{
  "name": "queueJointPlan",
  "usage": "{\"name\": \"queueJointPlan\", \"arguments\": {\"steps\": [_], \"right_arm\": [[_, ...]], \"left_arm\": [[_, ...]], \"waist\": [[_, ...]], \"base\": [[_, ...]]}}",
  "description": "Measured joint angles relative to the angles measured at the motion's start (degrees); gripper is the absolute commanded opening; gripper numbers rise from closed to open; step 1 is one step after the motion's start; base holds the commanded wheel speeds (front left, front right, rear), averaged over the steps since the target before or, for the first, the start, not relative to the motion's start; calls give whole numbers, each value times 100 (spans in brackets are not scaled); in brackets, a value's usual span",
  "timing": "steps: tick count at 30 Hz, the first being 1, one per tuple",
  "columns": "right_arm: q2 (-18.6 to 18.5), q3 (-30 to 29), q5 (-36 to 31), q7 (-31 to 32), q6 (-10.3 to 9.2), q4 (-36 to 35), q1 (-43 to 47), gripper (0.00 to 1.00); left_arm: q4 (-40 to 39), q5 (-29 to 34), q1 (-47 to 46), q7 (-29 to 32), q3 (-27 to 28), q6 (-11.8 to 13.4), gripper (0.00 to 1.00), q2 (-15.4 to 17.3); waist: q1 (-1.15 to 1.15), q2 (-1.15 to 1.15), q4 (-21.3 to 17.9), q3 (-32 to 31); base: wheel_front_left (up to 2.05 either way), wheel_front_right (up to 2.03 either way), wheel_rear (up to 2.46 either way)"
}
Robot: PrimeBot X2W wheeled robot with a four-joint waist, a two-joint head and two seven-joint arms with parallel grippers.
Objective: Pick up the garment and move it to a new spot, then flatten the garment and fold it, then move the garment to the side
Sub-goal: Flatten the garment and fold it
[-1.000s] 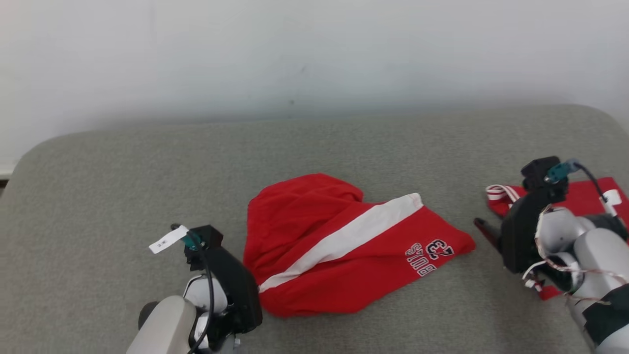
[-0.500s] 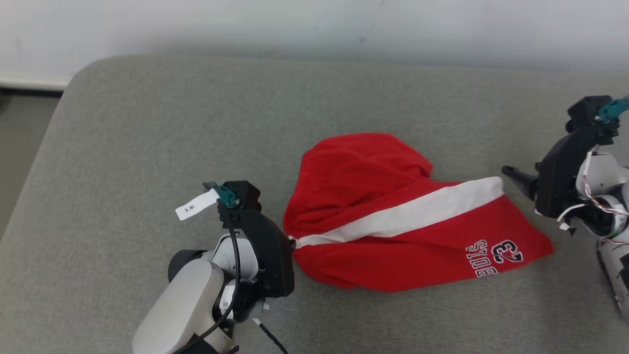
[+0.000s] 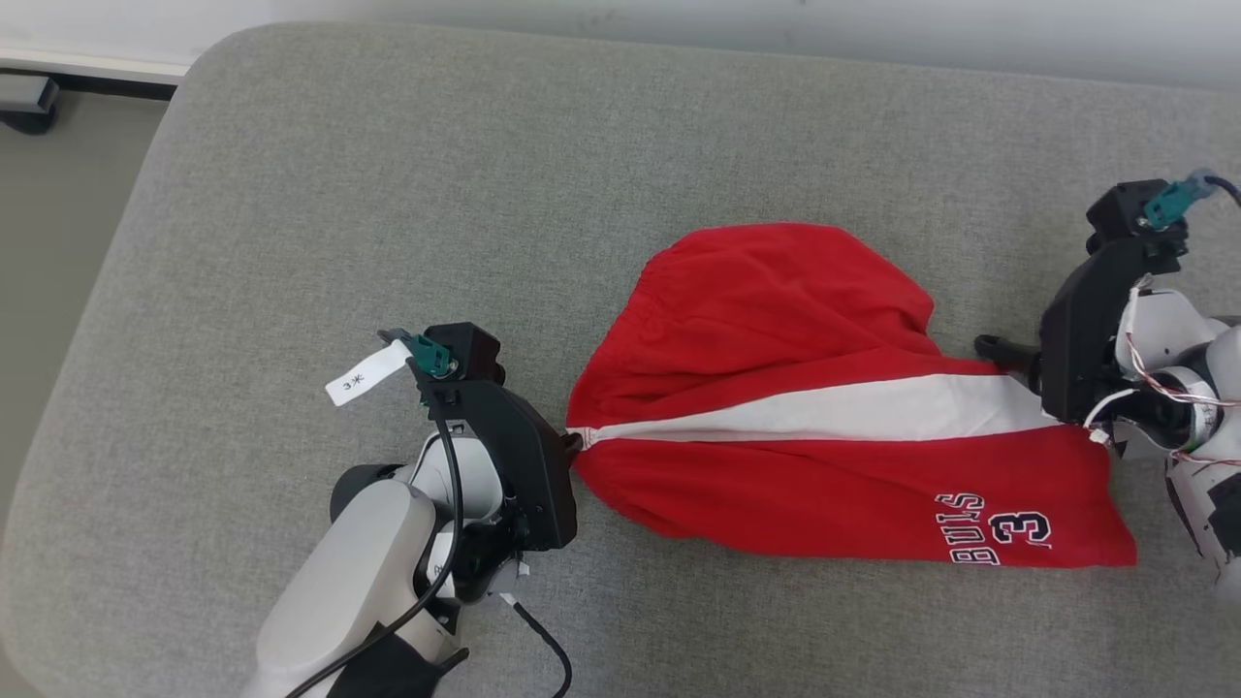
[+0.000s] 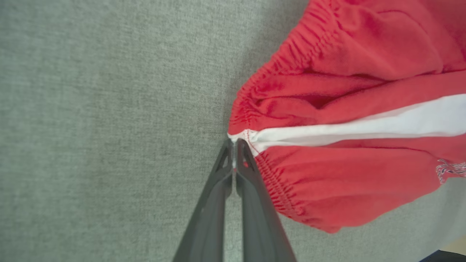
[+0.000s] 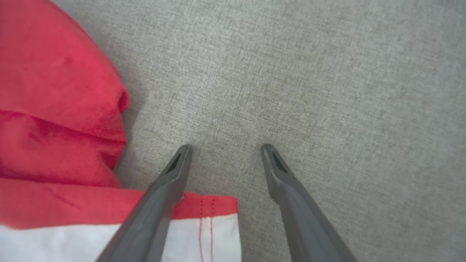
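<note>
The garment (image 3: pixel 776 301) is a pair of red shorts with a white side stripe and white lettering, lying stretched out on the grey cushion (image 3: pixel 388 194). My left gripper (image 3: pixel 574 441) is shut on the waistband where the white stripe ends, seen close in the left wrist view, where the left gripper (image 4: pixel 233 143) pinches the garment (image 4: pixel 346 91). At the leg hem on the other end, my right gripper (image 3: pixel 999 354) stands open. In the right wrist view the right gripper (image 5: pixel 225 147) has one finger over the garment (image 5: pixel 54 91) hem and the other over bare cushion.
The cushion (image 5: pixel 327 72) has a rounded left edge, with floor (image 3: pixel 58 194) beyond it and a dark object (image 3: pixel 24 97) on that floor. A pale wall (image 3: pixel 679 15) runs along the back. Bare cushion lies to the left and behind the garment.
The head camera has swung, shifting the whole picture. The garment now lies more stretched out between the grippers, and my right gripper sits closer to its hem.
</note>
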Motion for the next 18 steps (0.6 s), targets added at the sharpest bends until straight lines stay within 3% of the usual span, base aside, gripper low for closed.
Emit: {"name": "queueJointPlan", "arguments": {"steps": [8,14,18], "right_arm": [[74,193,-94,20,1,-68,-34,100],[215,279,-201,-210,0,-538,252,100],[222,250,-297,-469,-111,-904,526,100]], "left_arm": [[189,-57,-66,-87,-8,1,0,10],[335,-59,-65,-176,83,2,0,15],[369,-93,-65,-247,78,2,0,19]], "waist": [[0,0,-141,-95],[0,0,-336,-183],[0,0,-531,-231]], "base": [[0,0,0],[0,0,0],[0,0,0]]}}
